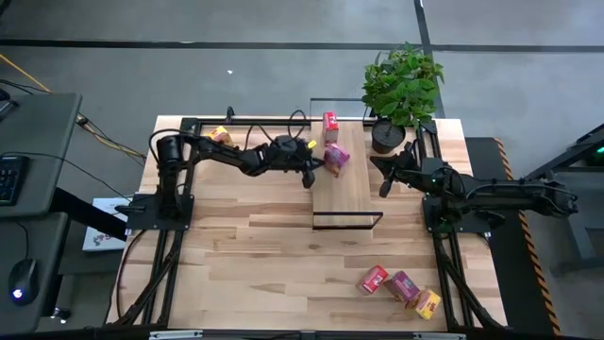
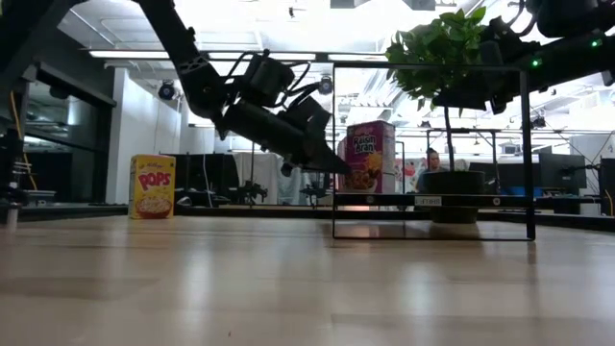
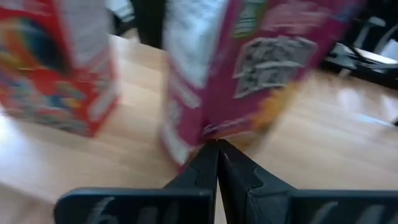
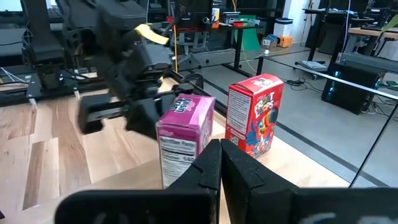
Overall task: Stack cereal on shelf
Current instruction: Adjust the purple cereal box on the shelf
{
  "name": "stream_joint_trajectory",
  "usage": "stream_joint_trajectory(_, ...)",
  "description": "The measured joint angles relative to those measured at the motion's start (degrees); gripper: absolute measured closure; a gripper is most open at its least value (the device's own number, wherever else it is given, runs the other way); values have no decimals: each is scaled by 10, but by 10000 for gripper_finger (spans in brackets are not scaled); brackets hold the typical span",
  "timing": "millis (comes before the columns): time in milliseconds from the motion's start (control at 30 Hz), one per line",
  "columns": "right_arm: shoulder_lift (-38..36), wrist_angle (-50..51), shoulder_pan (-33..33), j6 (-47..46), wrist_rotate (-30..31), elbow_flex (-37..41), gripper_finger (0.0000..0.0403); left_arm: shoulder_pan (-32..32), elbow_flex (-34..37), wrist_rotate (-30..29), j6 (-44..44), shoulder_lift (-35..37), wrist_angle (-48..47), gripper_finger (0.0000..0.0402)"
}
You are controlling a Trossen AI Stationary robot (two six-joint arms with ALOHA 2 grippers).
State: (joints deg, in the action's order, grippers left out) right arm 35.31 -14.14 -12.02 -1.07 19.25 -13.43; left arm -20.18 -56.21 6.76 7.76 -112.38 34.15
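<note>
up front, left gripper shut, fingertips pressed together with nothing between them, tip right against the low edge of the pink box. in the left wrist view, closed fingers meeting just under that pink box, red box standing beside it on the wood. pink box upright on the shelf, near its far end; red box upright too, a little farther back on the same plank, apart from the pink one. from table height, pink box seen standing on the shelf behind the left gripper.

right gripper also shut and empty, held just off the shelf's right edge, facing the two boxes. in the right wrist view, its closed fingers aimed at the pink box and red box, left arm's gripper behind the pink one.

elsewhere, yellow box upright at the table's far left, by the left arm's base; seen as well from table height. three more boxes lying together near the front right corner: red, pink, yellow. potted plant at the far right, just beyond the shelf's far corner.
</note>
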Motion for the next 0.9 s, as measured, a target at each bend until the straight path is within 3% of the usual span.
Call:
stream_joint_trajectory(367,1,-4,0,-16,-22,0,402,-67,-1,2,-9,0,35,401)
stream_joint_trajectory(633,88,5,-28,-78,-50,0,402,-70,-1,21,-9,3,-4,401)
stream_joint_trajectory(900,200,-15,-171,-109,-230,-29,402,-51,-1,86,-26,3,-3,401)
